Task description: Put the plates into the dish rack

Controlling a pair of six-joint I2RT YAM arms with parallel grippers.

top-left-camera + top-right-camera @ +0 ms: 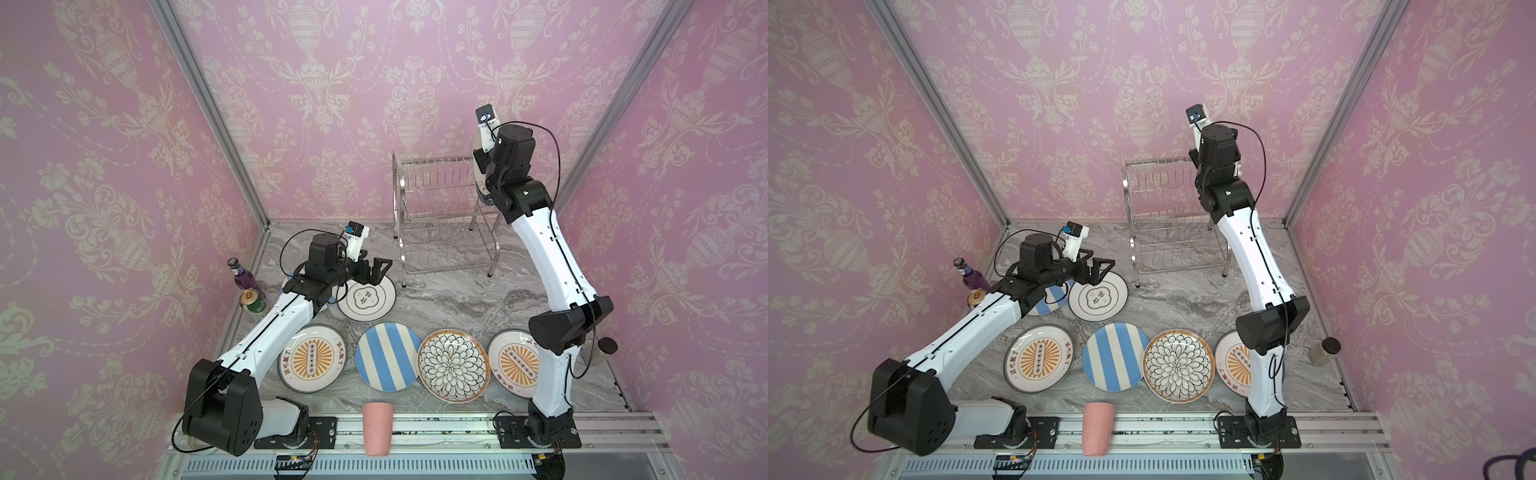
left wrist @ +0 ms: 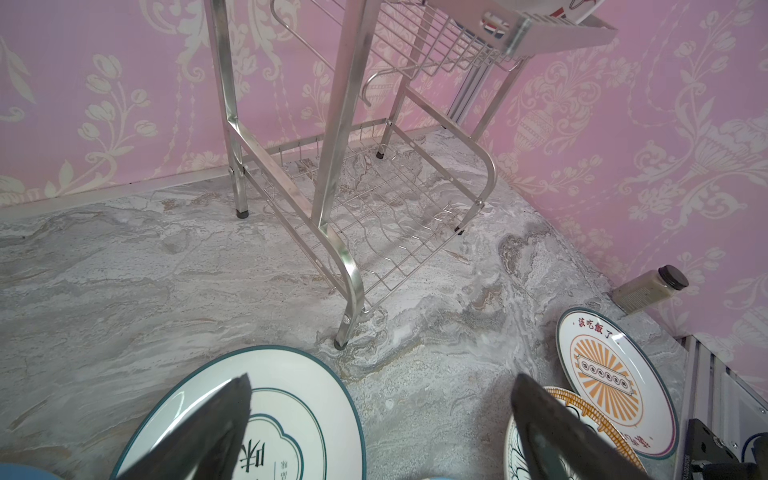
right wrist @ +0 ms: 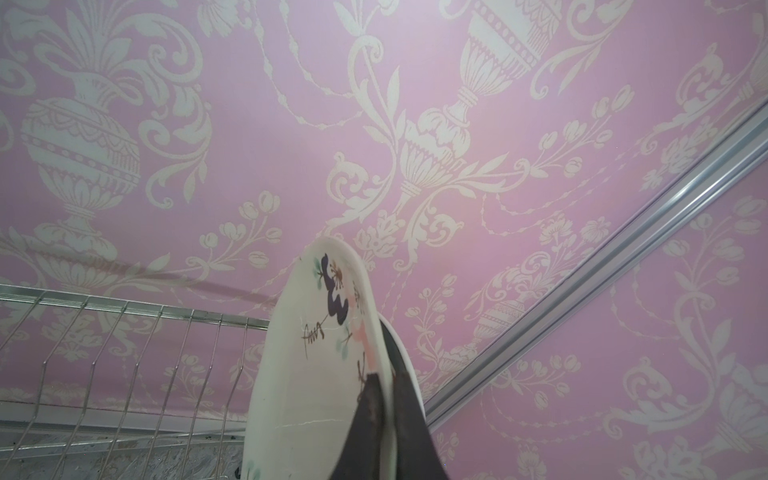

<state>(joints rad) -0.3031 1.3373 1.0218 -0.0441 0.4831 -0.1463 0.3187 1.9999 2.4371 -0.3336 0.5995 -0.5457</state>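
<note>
In both top views the right arm reaches up to the upper right of the frame, at the right end of the dish rack (image 1: 440, 208). In the right wrist view the right claw (image 3: 384, 399) is pinched narrow on the rim of the cream floral plate (image 3: 316, 374), which stands upright on edge just beside the upper tier's prongs. Its lower edge is hidden, so it may or may not be seated in a slot.

At centre left the left claw (image 1: 376, 266) hangs with its jaws spread wide and nothing between them, just above the far edge of the navy-rimmed plate (image 1: 365, 297), which lies flat on the marble surface (image 1: 457, 299). A blue-striped plate (image 1: 1050, 299) lies partly under the left arm.

Across the lower middle of the frame, four plates lie flat in a row: an orange-sunburst plate (image 1: 311, 359), a second blue-striped plate (image 1: 386, 355), the black-white petal plate (image 1: 453, 365) and another sunburst plate (image 1: 513, 361), partly behind the right arm.

A pink cup (image 1: 377, 428) stands at the bottom centre, a purple bottle (image 1: 241, 274) and a green can (image 1: 252, 301) at the left edge, and a jar (image 1: 1325, 351) at the right
</note>
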